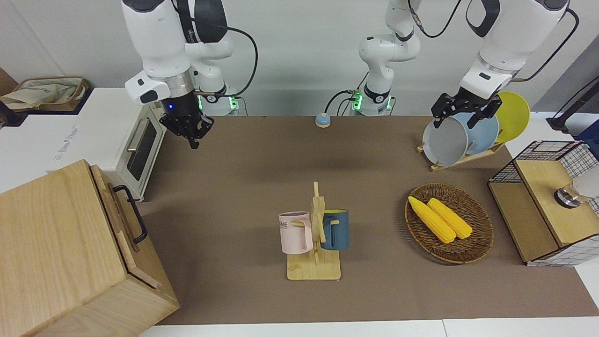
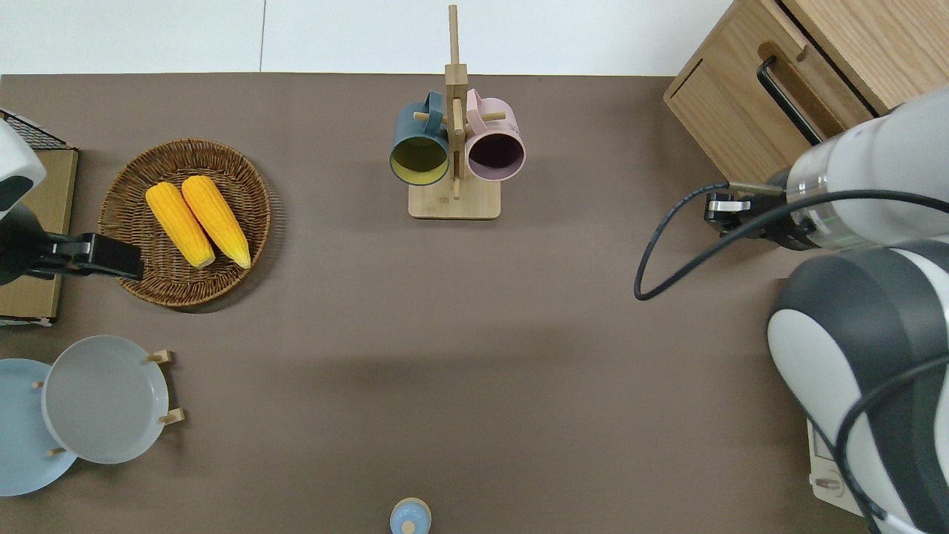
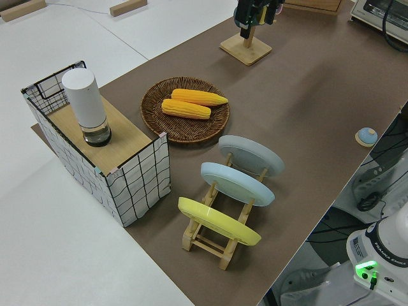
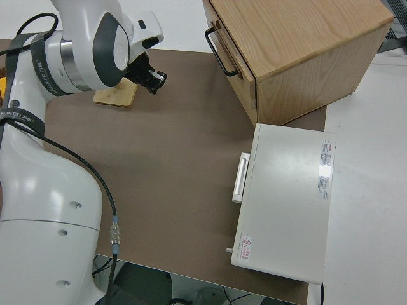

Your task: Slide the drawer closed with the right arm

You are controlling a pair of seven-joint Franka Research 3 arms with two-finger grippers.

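The drawer (image 1: pixel 113 206), a flat light-wood front with a black loop handle (image 1: pixel 133 213), sits pushed in against the pale wooden cabinet (image 1: pixel 51 252) at the right arm's end of the table. It also shows in the overhead view (image 2: pixel 812 78) and in the right side view (image 4: pixel 232 57). My right gripper (image 1: pixel 192 140) is shut and empty, up in the air and clear of the drawer. The overhead view shows the gripper (image 2: pixel 718 210) over bare table between the cabinet and the oven. My left arm is parked, its gripper (image 1: pixel 455 122) open.
A white oven (image 1: pixel 140 145) stands beside the cabinet, nearer to the robots. A mug rack (image 1: pixel 314 243) stands mid-table. A basket of corn (image 1: pixel 477 234), a plate rack (image 1: pixel 463 157) and a wire-mesh box (image 1: pixel 547 201) are at the left arm's end. A small blue bell (image 1: pixel 323 120) sits near the robots.
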